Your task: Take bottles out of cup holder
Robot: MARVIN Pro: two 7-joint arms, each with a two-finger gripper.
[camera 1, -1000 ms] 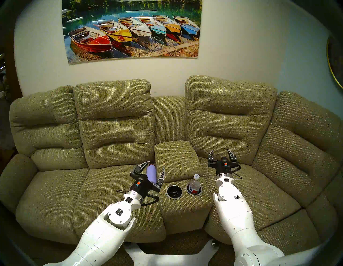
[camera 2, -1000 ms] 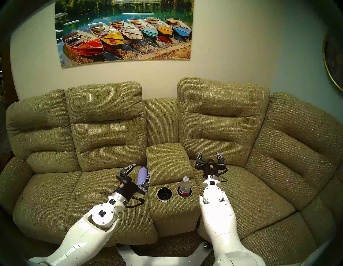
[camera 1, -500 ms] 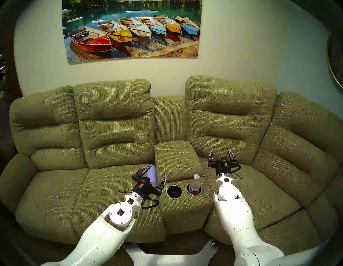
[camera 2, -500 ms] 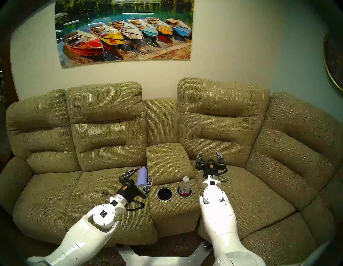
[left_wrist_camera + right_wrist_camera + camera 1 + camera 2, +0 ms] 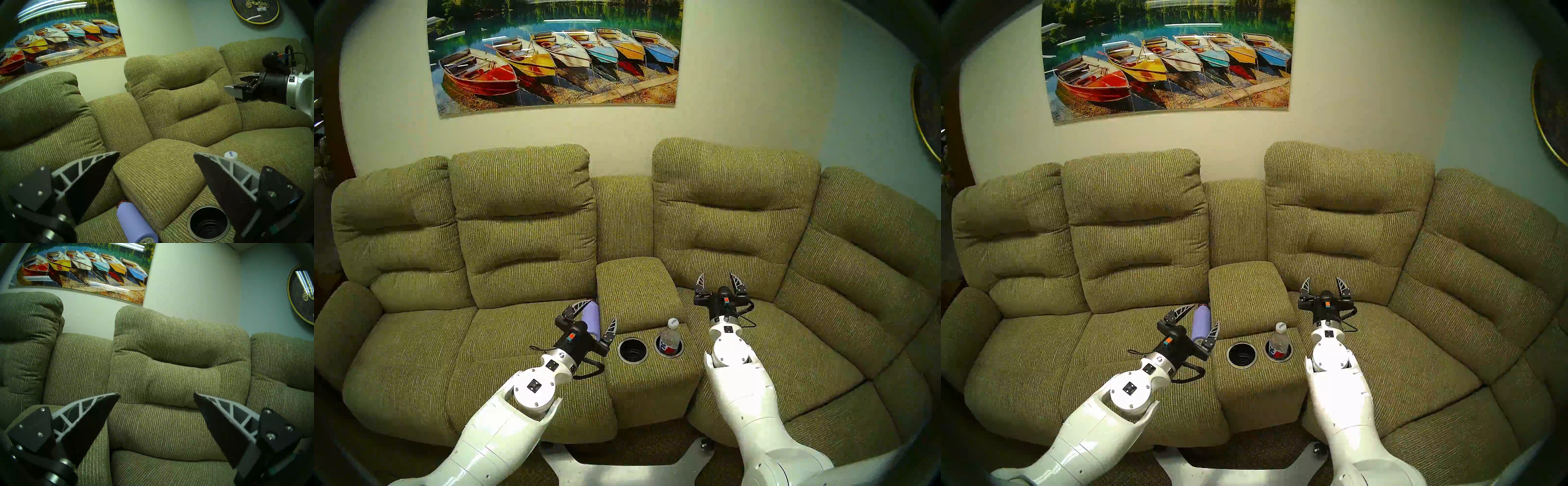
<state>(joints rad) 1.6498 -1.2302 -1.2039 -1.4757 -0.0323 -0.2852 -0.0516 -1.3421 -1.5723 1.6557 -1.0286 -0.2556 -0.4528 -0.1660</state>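
The lavender flask (image 5: pixel 592 315) lies on its side on the left seat cushion, against the console, cap toward the backrest; it also shows in the left wrist view (image 5: pixel 136 222). My left gripper (image 5: pixel 601 309) is open and empty, just above the flask's near end. The clear bottle (image 5: pixel 670 336) stands upright in the right well (image 5: pixel 668 356) of the cup holder; only its white cap (image 5: pixel 230 155) shows in the left wrist view. The left well (image 5: pixel 620 351) is empty. My right gripper (image 5: pixel 717 275) is open and empty over the right seat, beyond the bottle.
The padded console lid (image 5: pixel 636 288) rises behind the wells. Sofa backrests (image 5: pixel 178 361) stand close ahead of both grippers. My right wrist (image 5: pixel 271 88) shows at the right of the left wrist view. The robot's white base (image 5: pixel 626 471) sits at the sofa's foot.
My left gripper has hardly moved, still open, with the flask lying on the seat. The right arm and the clear bottle have not moved.
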